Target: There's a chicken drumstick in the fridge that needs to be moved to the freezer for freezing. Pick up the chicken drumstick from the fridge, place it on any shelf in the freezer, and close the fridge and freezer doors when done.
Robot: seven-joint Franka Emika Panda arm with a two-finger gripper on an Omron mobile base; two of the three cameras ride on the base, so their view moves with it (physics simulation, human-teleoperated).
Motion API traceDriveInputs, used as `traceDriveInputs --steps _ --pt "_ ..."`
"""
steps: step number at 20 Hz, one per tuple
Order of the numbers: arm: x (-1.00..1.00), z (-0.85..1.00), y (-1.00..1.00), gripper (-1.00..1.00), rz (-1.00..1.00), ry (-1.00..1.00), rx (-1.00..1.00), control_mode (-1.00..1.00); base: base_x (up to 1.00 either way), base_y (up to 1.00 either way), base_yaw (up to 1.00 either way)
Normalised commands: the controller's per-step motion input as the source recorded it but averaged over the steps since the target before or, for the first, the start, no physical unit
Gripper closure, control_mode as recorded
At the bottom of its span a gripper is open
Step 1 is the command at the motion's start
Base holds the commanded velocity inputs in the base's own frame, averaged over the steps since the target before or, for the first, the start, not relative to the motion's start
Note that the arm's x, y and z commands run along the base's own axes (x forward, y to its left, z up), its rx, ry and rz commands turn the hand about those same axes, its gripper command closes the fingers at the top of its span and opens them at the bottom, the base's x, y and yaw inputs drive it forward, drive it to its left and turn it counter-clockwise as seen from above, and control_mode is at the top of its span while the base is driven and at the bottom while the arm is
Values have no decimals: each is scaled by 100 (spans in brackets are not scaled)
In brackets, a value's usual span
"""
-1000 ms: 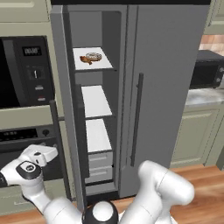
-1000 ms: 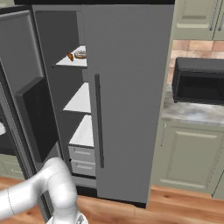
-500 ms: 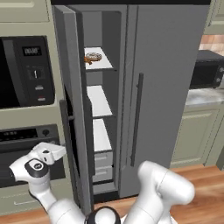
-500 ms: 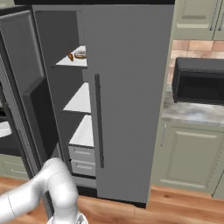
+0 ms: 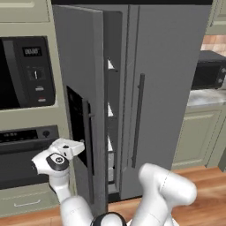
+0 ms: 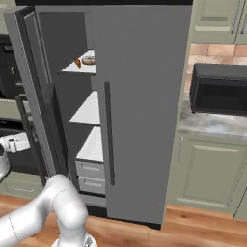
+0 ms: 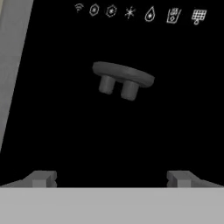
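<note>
Kitchen cabinets in pale green frame the tall grey unit ahead of me, with a black wall oven [image 5: 26, 73] to its left and a dark microwave [image 6: 219, 89] on the stone worktop [image 6: 212, 123] to its right. My freezer door [image 5: 81, 101] stands partly swung out, its edge toward me and its black dispenser panel [image 5: 75, 123] facing left. My gripper [image 7: 111, 177] sits close against that panel, near the door's lower half; in the hand view the two fingertips [image 7: 41, 178] stand far apart with nothing between them, so I am wide and empty. Straight before the fingers is the black panel with a row of small white icons along its top edge and a grey dispenser nozzle [image 7: 122, 78] with two short spouts. Through the gap in the right base view I see the freezer [image 6: 72, 101] with its white shelves and drawers. The chicken drumstick [image 6: 77, 62] lies on the top shelf [image 6: 72, 69], at the shelf's front left, just beside a round donut [image 6: 89, 60]. The fridge door [image 6: 144, 106], plain grey with a long bar handle [image 6: 109, 132], is closed.
</note>
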Motion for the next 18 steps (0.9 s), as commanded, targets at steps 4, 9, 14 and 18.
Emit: traceDriveInputs --steps 4,9,14,18 --pt "45 0 -89 -100 0 0 4 -100 0 0 0" --pt "53 0 -85 -100 0 0 4 -100 0 0 0" --pt "58 0 -82 -100 0 0 5 -100 0 0 0" --pt "67 0 -76 -100 0 0 6 -100 0 0 0"
